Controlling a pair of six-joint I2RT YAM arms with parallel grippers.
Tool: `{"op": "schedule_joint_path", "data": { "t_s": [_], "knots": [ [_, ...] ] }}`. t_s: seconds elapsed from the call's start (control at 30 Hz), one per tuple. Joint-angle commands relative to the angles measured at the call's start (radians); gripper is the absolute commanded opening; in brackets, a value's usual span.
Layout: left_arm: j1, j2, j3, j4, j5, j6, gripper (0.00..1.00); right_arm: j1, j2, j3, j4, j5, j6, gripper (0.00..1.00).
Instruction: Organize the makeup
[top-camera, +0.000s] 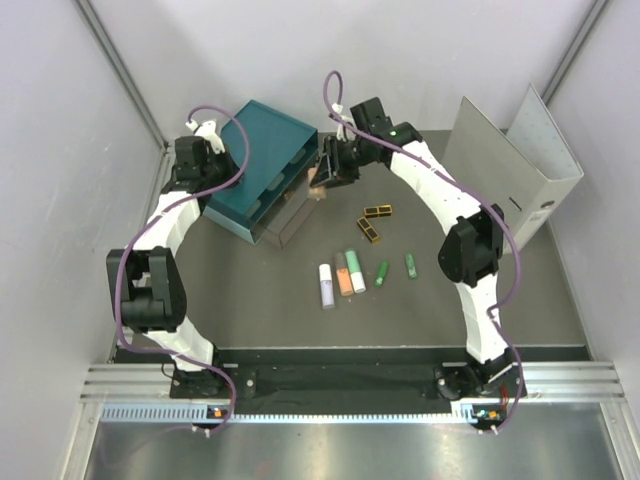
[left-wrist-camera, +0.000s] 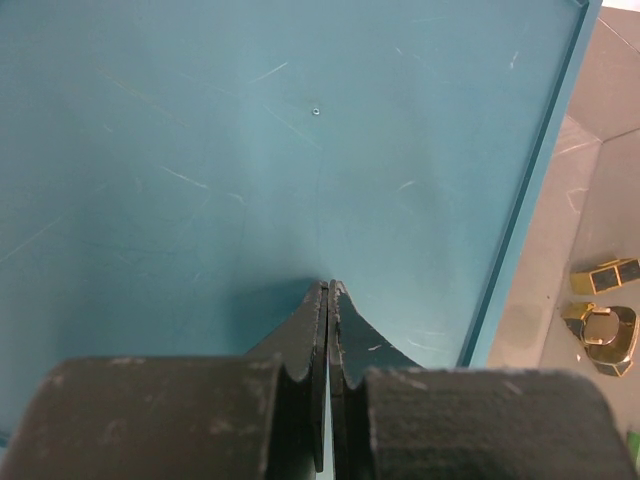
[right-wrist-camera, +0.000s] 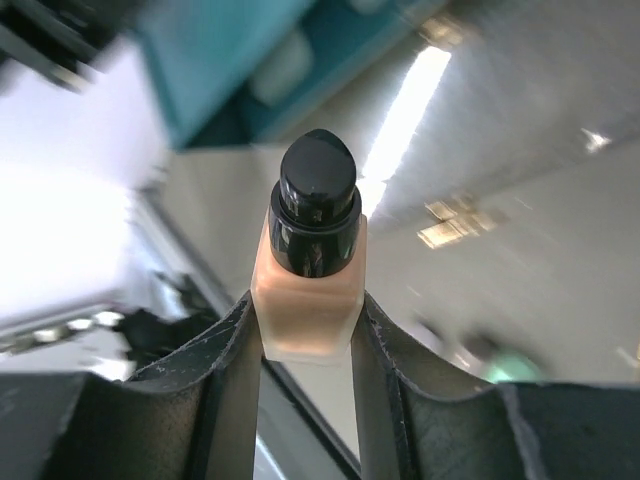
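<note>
My right gripper (top-camera: 325, 178) is shut on a peach foundation bottle with a black cap (right-wrist-camera: 310, 280) and holds it in the air by the front of the teal drawer box (top-camera: 262, 160), above its pulled-out clear drawer (top-camera: 290, 215). My left gripper (left-wrist-camera: 328, 292) is shut and empty, its tips on or just over the teal box top (left-wrist-camera: 250, 150). Two black-and-gold cases (top-camera: 378, 211) (top-camera: 369, 232) lie on the table. Nearer lie a white tube (top-camera: 326, 284), a peach-orange tube (top-camera: 344, 279), a pale green tube (top-camera: 356, 271) and two bright green tubes (top-camera: 382, 274) (top-camera: 411, 265).
A large grey binder (top-camera: 520, 160) stands open at the back right, close behind the right arm. White walls enclose the table on three sides. The gold cases also show at the right edge of the left wrist view (left-wrist-camera: 603, 338).
</note>
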Motion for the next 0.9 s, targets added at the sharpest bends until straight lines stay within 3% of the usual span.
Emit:
{"op": "schedule_joint_path", "data": {
  "t_s": [0.0,0.2,0.3,0.57,0.6,0.77,0.87],
  "knots": [
    [-0.008,0.06,-0.057,-0.208,0.014,-0.012,0.0,0.014,0.008,-0.017,0.343,-0.183,0.251,0.0],
    [-0.008,0.054,-0.071,-0.204,0.014,-0.016,0.0,0.014,0.066,-0.04,0.521,-0.211,0.435,0.0],
    [-0.008,0.053,-0.076,-0.201,0.016,-0.017,0.0,0.016,0.091,-0.033,0.52,-0.183,0.446,0.01],
    [-0.008,0.063,-0.065,-0.202,0.035,-0.023,0.0,0.025,0.111,-0.074,0.523,-0.172,0.458,0.18],
    [-0.006,0.063,-0.063,-0.202,0.037,-0.025,0.0,0.026,0.112,-0.076,0.517,-0.171,0.46,0.26],
    [-0.006,0.062,-0.037,-0.21,0.032,-0.025,0.0,0.026,0.123,-0.073,0.518,-0.177,0.477,0.36],
    [-0.008,0.063,-0.022,-0.213,0.031,-0.023,0.0,0.026,0.132,-0.074,0.551,-0.207,0.492,0.5]
  ]
}}
